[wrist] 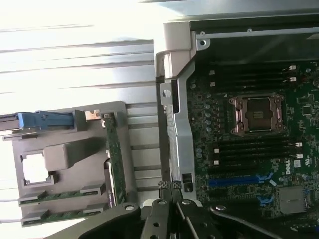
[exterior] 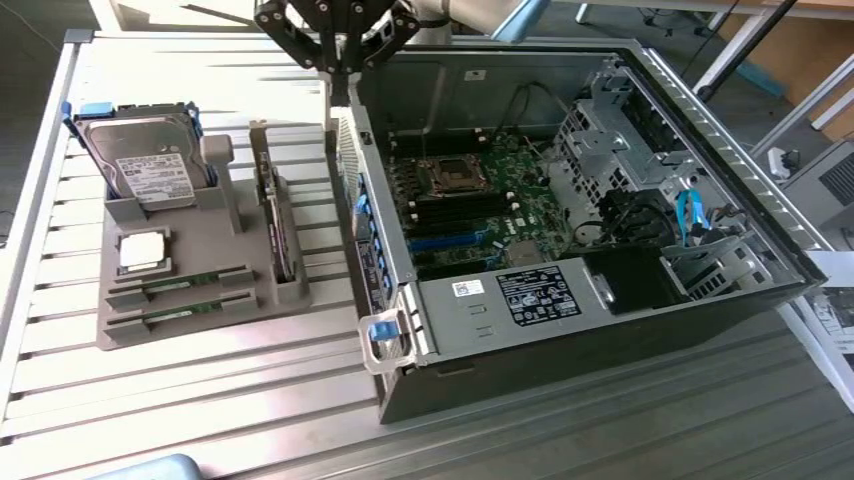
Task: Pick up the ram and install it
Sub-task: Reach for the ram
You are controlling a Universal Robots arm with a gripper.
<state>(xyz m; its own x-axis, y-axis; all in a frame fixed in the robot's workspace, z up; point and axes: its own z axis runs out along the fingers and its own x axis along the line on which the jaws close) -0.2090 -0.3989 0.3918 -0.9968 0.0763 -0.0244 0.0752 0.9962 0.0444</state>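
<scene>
Black pincer (wrist: 169, 185) clamped shut, empty, above the steel case rim (wrist: 177, 124); thin green ram (wrist: 62, 194) lies well apart in grey tray (wrist: 65, 154).

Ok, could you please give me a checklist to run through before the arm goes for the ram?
1. Ram and its twin lying in the grey tray: ok.
2. Fingers empty: ok, nothing between them.
3. Fingers open for a pick: not ok, they are shut.
4. Fingers above the ram: not ok, they hang over the case wall, beside the tray.
5. Memory slots free: ok, they look empty.
6. Slot latches open: cannot tell.
</scene>
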